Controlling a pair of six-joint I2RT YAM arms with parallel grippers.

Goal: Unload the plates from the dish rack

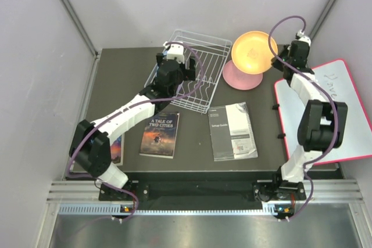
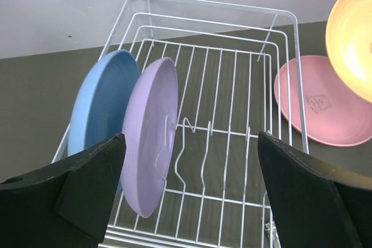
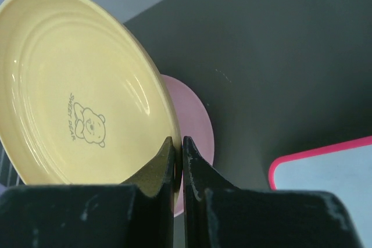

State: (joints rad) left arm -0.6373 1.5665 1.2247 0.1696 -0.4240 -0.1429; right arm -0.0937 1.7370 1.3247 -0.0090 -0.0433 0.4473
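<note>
The white wire dish rack (image 1: 212,42) (image 2: 209,2) stands at the back middle of the table. A light blue plate (image 2: 99,103) and a lilac plate (image 2: 151,137) stand upright in its left slots. My left gripper (image 1: 190,71) (image 2: 190,143) hovers over the rack, open wide with nothing between its fingers; the lilac plate is just inside its left finger. On the table, right of the rack, the pink plate (image 1: 239,79) (image 2: 325,105) (image 3: 195,120) lies flat. Above it hangs the tilted orange plate (image 1: 254,51) (image 3: 81,91), with my right gripper (image 1: 279,59) (image 3: 179,142) shut on its rim.
A book titled A Tale of Two Cities (image 1: 160,134) and a grey setup booklet (image 1: 232,130) lie near the front. A pink-framed whiteboard (image 1: 328,108) covers the right side. Another book (image 1: 118,149) lies partly under the left arm. Grey walls close in the sides and back.
</note>
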